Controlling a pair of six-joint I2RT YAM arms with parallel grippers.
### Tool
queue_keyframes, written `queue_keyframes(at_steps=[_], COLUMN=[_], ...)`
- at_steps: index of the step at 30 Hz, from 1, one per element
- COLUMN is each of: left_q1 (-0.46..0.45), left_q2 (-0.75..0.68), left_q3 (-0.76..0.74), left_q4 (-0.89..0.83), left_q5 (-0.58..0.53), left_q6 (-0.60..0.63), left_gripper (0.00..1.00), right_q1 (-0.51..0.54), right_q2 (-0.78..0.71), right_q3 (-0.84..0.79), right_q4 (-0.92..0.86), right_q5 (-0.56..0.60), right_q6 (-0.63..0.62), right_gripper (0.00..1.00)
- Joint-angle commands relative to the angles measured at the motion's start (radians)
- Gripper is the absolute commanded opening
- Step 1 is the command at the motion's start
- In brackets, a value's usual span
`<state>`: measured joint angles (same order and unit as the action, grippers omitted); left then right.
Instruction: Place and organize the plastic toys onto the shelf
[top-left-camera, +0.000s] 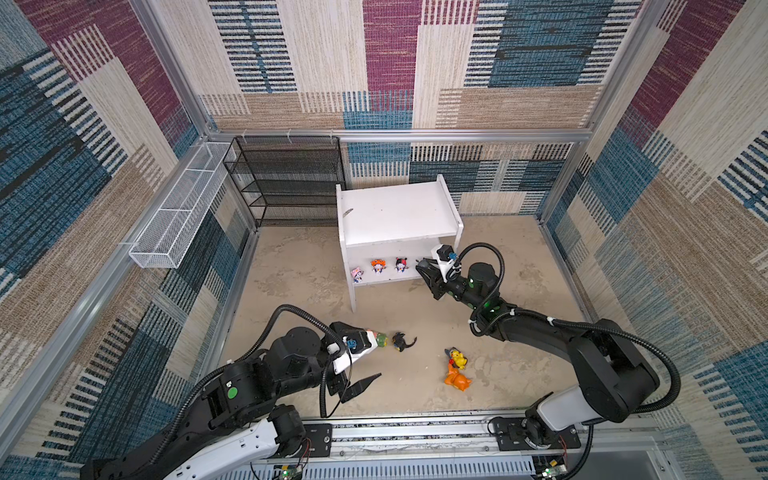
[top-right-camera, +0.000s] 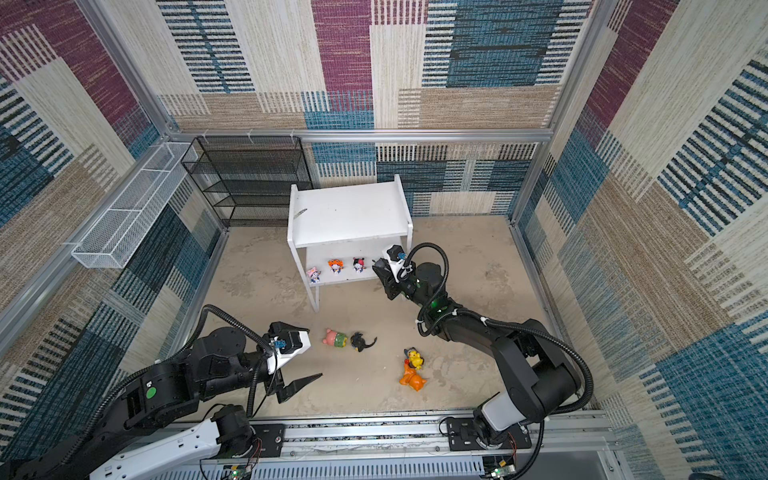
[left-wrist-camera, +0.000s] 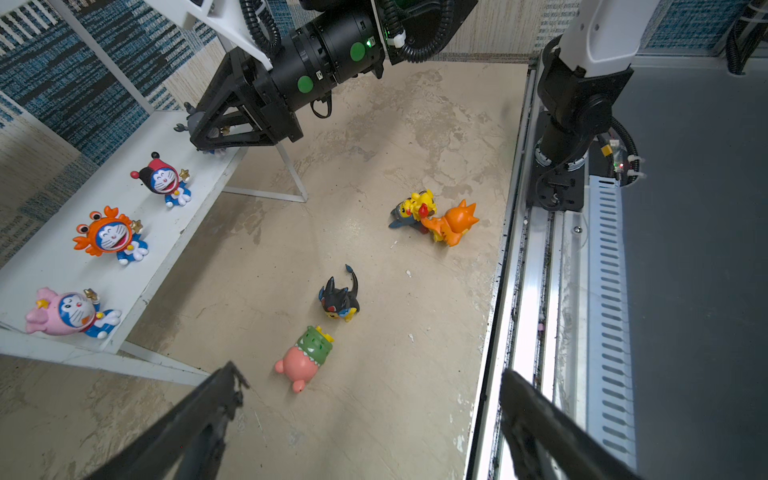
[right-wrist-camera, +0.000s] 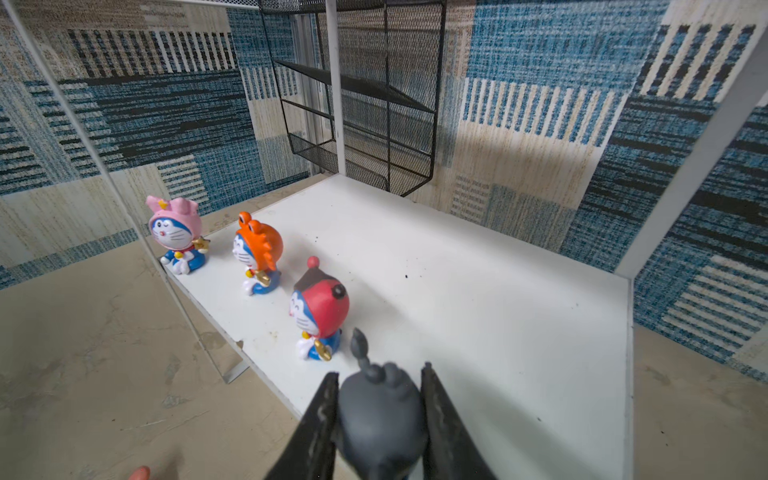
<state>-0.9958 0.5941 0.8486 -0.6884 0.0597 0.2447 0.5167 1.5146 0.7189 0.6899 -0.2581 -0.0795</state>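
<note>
The white shelf (top-left-camera: 399, 216) carries three tiny toys in a row on its lower board: pink-hooded (top-left-camera: 356, 274), orange-hooded (top-left-camera: 378, 266) and red-and-black (top-left-camera: 401, 264). My right gripper (right-wrist-camera: 380, 372) is shut on a tiny grey toy (right-wrist-camera: 380, 411), just over the board's front edge, to the right of the red one. On the floor lie a pink-and-green toy (left-wrist-camera: 305, 357), a black-hooded one (left-wrist-camera: 338, 297), and a mostly yellow one (left-wrist-camera: 415, 208) against an orange one (left-wrist-camera: 453, 222). My left gripper (left-wrist-camera: 372, 374) hangs open just short of the pink-and-green toy, holding nothing.
A black mesh rack (top-left-camera: 286, 178) stands behind the shelf at its left. A white wire basket (top-left-camera: 178, 212) hangs on the left wall. The metal rail (top-left-camera: 415, 432) with both arm bases runs along the front edge of the floor.
</note>
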Motion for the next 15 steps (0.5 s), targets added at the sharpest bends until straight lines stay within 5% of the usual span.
queue_keyframes(at_steps=[1, 15], left_q1=[0.001, 0.003], left_q2=[0.001, 0.028], left_q3=[0.002, 0.012], left_q4=[0.026, 0.099], left_q5=[0.014, -0.097], left_q6=[-0.002, -0.004], left_gripper=[0.99, 0.99], right_q1=[0.000, 0.001], right_q2=[0.012, 0.060], right_q3=[-0.007, -0.027], right_q4=[0.096, 0.177], right_q5=[0.026, 0.027], right_q6=[0.043, 0.092], right_gripper=[0.25, 0.28])
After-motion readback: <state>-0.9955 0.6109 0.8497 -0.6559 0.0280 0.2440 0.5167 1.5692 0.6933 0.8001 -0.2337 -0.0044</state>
